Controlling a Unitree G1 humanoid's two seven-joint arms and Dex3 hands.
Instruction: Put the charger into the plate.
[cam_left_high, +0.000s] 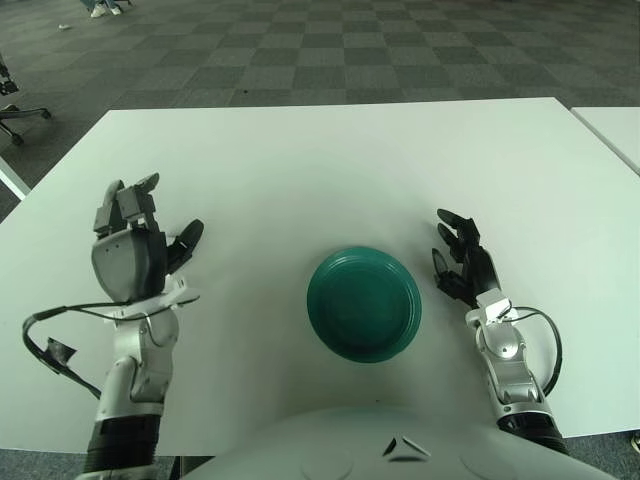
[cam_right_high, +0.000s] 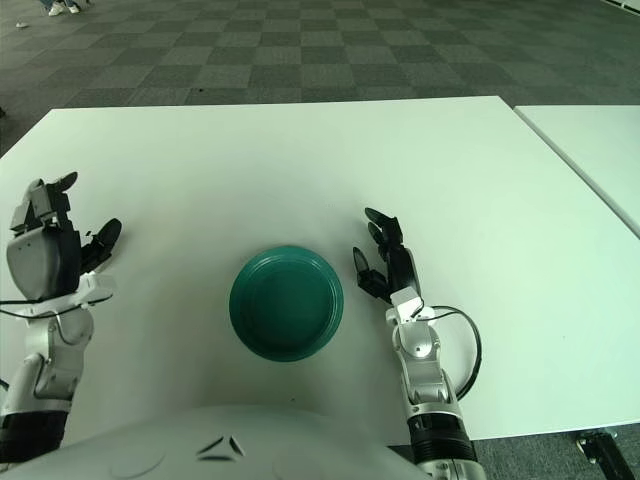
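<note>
Left hand (cam_left_high: 130, 250) raised, fingers spread, empty, left of unmarked green plate (cam_left_high: 363, 303).

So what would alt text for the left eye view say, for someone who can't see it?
A robot's left hand is raised with fingers spread over the left of a white table, hiding any charger there. A green plate sits empty at centre, and the right hand shows to its right.

White table (cam_left_high: 330, 160) — grey checkered carpet (cam_left_high: 330, 50)
</note>
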